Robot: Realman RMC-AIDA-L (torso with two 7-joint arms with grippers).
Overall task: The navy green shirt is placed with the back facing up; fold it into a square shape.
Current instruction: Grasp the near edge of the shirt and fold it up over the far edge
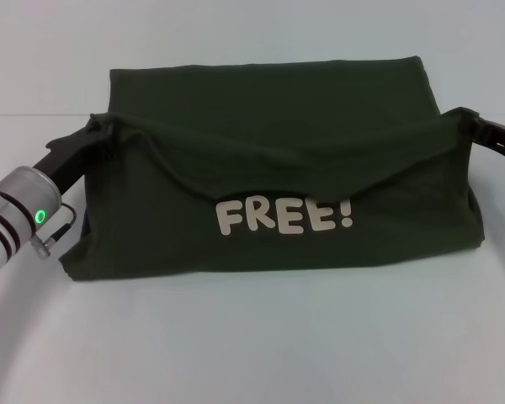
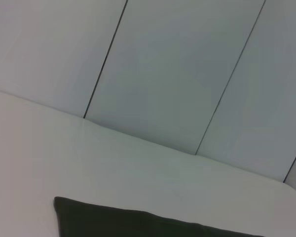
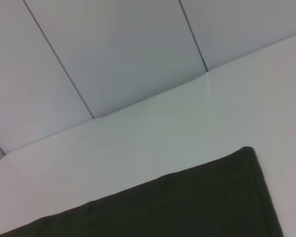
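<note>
shirt (image 1: 278, 160) | left gripper (image 1: 97, 132), right gripper (image 1: 467, 118) pinching lifted corners

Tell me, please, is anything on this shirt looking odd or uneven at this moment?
Yes. The dark green shirt shows a pale print "FREE!" on its near face. The fold is uneven: the left gripper and the right gripper hold the corners up, while the edge between them sags in the middle, just above the letters.
</note>
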